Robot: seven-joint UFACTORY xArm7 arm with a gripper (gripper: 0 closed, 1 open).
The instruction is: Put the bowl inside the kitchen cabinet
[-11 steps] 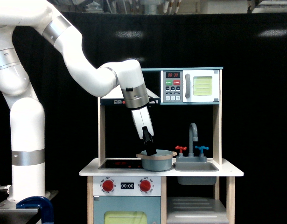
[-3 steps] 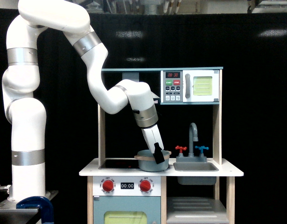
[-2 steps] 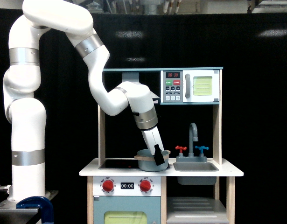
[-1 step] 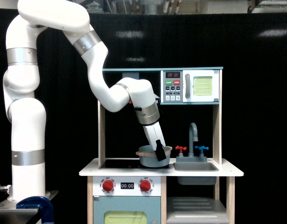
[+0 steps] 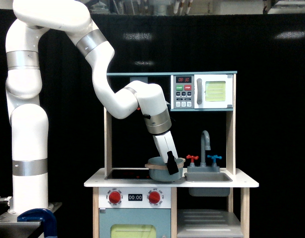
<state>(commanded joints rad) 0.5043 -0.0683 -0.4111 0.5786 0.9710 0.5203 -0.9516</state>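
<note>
The grey-blue bowl (image 5: pixel 159 169) with its tan wooden rim band sits tilted on the white counter, between the stove and the sink. My gripper (image 5: pixel 171 166) comes down from the upper left, with its black finger (image 5: pixel 171 165) over the bowl's rim on the exterior view's right, shut on that rim. The kitchen cabinet (image 5: pixel 208 223) is the pale grey open compartment below the sink, at the lower right of the toy kitchen, partly cut off by the frame's bottom edge.
A grey sink basin (image 5: pixel 208 177) with a faucet (image 5: pixel 206 141) and red and blue taps lies right of the bowl. A white microwave (image 5: pixel 203 91) hangs above. The blue oven door (image 5: pixel 134 229) and red knobs (image 5: pixel 115 197) are below the stove. Wooden posts (image 5: pixel 108 139) frame the kitchen.
The arm closed on the bowl's rim and tilted it. Over the last second the bowl has shifted a little toward the exterior view's right.
</note>
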